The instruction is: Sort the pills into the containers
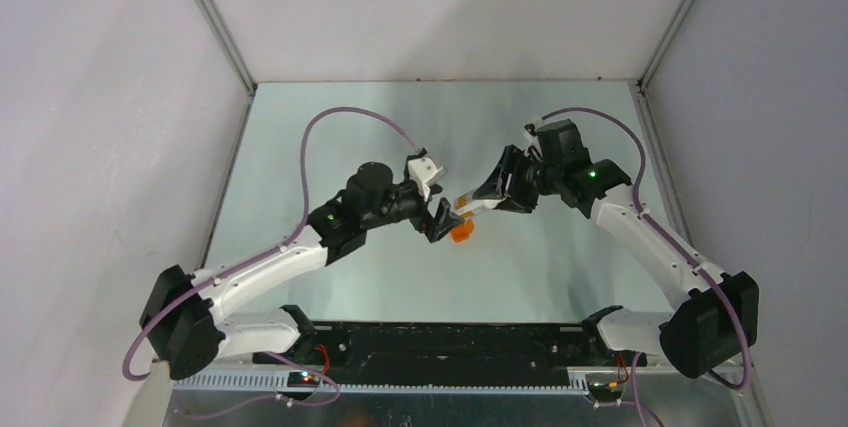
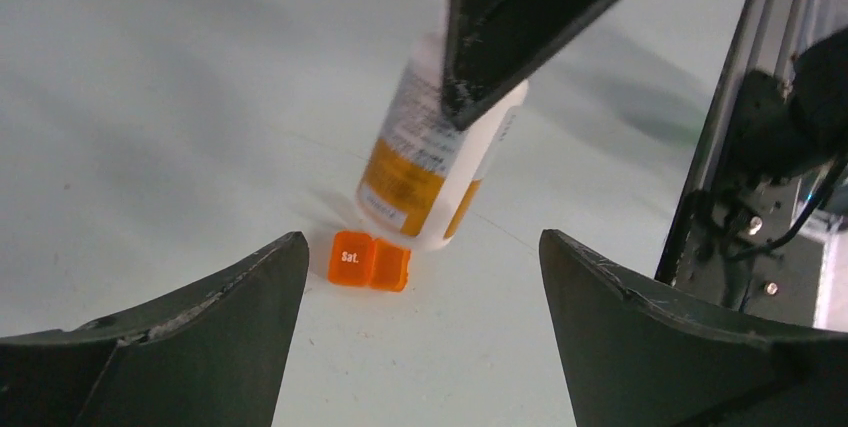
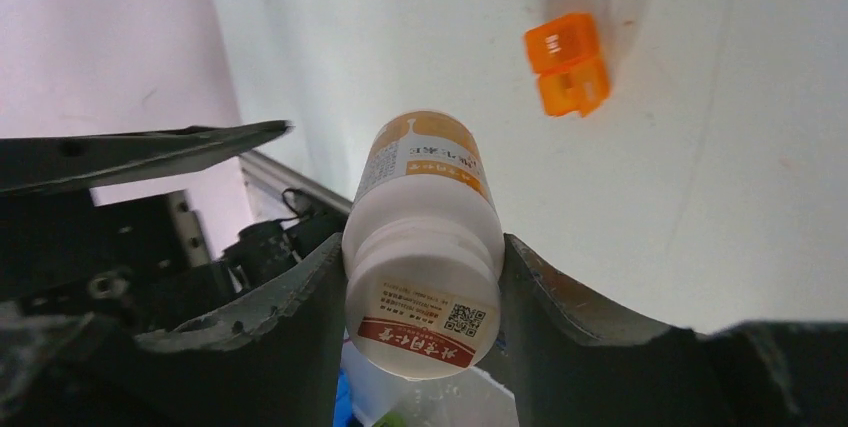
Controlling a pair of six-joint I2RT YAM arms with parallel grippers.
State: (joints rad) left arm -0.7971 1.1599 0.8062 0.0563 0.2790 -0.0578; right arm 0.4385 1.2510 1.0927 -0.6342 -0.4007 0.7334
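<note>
My right gripper (image 1: pixel 492 197) (image 3: pixel 422 292) is shut on the white pill bottle (image 1: pixel 473 203) (image 3: pixel 425 227) at its capped end and holds it tilted. The cap's red-marked label faces the right wrist camera. The bottle's orange-labelled base (image 2: pixel 420 182) points down, well above the orange translucent cup (image 1: pixel 461 233) (image 2: pixel 370 261) (image 3: pixel 567 64). The cup lies on the table with its "Sat." lid flipped open. My left gripper (image 1: pixel 437 217) (image 2: pixel 423 337) is open and empty, high over the table just short of the bottle. No pills show.
A black rail (image 1: pixel 450 342) runs along the near edge between the arm bases. Grey enclosure walls and a metal corner post (image 2: pixel 740 127) bound the table. The right gripper's finger (image 2: pixel 520 17) hangs over the bottle in the left wrist view.
</note>
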